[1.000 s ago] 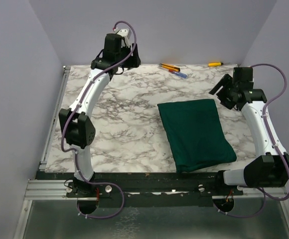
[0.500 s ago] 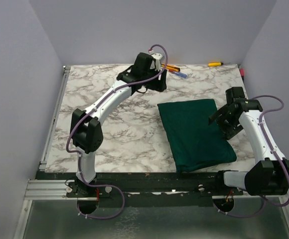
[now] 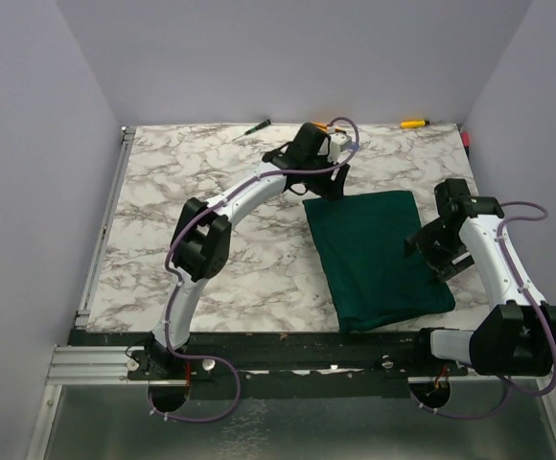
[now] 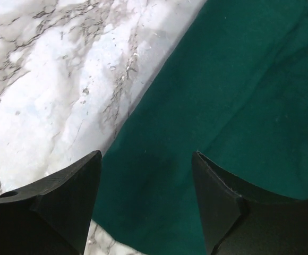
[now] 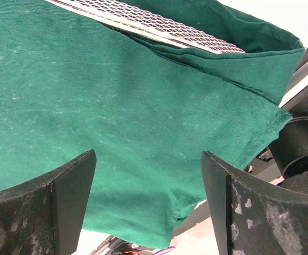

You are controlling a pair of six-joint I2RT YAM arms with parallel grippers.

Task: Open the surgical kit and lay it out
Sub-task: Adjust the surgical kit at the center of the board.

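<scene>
The surgical kit (image 3: 379,257) lies folded shut in its dark green cloth on the right half of the marble table (image 3: 214,181). My left gripper (image 3: 324,188) hovers open at the cloth's far left corner. In the left wrist view that corner (image 4: 159,175) lies between the spread fingers (image 4: 69,191), untouched. My right gripper (image 3: 433,251) is open over the cloth's right edge. The right wrist view shows the cloth (image 5: 117,106) below the wide jaws, and a strip of the silver wire-mesh tray (image 5: 154,24) peeks out of a fold. The instruments inside are hidden.
A green-handled screwdriver (image 3: 257,126) and a yellow one (image 3: 413,123) lie along the far edge, with an orange pen (image 3: 328,125) partly behind the left wrist. Purple walls close in three sides. The black mounting rail (image 3: 307,345) runs just in front of the cloth's near edge.
The left arm swung right from the far left of the table to the cloth's far left corner. The right arm came down and inward over the cloth's right edge, its jaws widening.
</scene>
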